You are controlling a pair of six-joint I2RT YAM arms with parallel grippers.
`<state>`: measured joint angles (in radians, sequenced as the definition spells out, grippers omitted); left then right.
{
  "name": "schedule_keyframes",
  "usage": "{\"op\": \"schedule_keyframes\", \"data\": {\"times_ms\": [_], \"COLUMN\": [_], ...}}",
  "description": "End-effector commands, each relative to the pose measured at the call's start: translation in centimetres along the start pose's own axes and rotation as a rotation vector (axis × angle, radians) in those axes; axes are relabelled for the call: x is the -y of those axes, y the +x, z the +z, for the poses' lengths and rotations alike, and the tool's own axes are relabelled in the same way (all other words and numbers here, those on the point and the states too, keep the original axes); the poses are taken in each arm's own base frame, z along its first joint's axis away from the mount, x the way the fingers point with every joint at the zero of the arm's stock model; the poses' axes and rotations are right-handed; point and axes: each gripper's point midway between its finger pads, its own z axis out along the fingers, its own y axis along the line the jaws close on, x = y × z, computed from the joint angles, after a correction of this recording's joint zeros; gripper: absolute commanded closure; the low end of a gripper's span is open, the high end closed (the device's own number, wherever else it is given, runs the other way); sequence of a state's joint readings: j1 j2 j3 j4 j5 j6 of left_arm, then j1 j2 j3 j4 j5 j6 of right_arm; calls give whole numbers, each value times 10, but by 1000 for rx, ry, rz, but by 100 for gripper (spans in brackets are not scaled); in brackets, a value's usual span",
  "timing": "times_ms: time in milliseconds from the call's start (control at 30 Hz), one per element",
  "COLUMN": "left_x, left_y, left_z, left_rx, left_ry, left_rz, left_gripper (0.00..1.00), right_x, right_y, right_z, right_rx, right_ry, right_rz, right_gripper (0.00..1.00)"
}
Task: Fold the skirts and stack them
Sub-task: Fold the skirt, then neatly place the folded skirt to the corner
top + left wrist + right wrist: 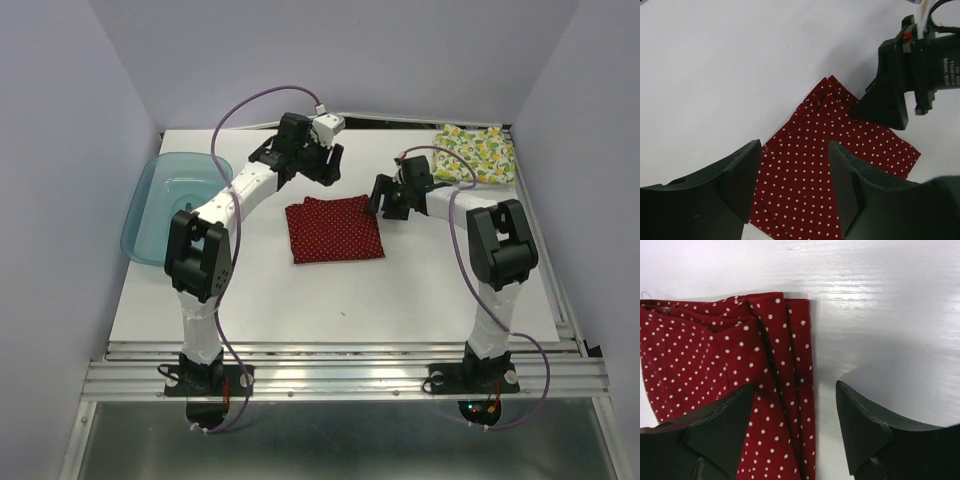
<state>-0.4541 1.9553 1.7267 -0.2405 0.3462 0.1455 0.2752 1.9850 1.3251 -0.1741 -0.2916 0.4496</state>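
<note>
Left gripper [792, 172]: jaws apart, nothing between them. In its wrist view the gap looks down on the red skirt [835, 155], with dotted cloth under and just beyond the fingertips. I can't tell whether they touch it.

Right gripper [795, 410]: jaws also apart and empty. They straddle the skirt's layered side edge, one finger over cloth and the other over bare table [880, 315]. Contact is not clear here either.

The red skirt lies flat between the two grippers as a rough square with several layers stacked at its edge. Judgement: it is folded, or nearly so, with only small corner tidying possibly left.

The cream skirt [478, 152] sits behind the right gripper at the far table corner, well apart from both jaws. It looks folded into a flat rectangle and is not on the red one.

The tray [165, 205] is outboard of the left gripper, hanging over the table edge with nothing visible in it.

Judgement: the task is roughly halfway. Left to do: finish the red skirt, then stack the two skirts.
</note>
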Motion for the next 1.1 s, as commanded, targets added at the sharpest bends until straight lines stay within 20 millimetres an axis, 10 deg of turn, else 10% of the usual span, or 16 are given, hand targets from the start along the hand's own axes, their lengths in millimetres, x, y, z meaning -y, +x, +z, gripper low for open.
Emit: {"op": "schedule_keyframes", "data": {"times_ms": [0, 167, 533, 1067], "left_x": [8, 38, 104, 149], "left_y": [-3, 19, 112, 150], "left_z": [11, 11, -35, -8], "left_rx": [20, -21, -160, -195], "left_ry": [28, 68, 88, 117], "left_rz": [-82, -57, 535, 943], "left_gripper": [33, 31, 27, 25], "right_x": [-5, -1, -24, -23], "right_y": [-4, 5, -11, -5], "right_z": [15, 21, 9, 15], "right_rx": [23, 4, 37, -15], "right_ry": [-47, -46, -115, -109], "right_rz": [20, 50, 91, 126], "right_gripper": [29, 38, 97, 99]}}
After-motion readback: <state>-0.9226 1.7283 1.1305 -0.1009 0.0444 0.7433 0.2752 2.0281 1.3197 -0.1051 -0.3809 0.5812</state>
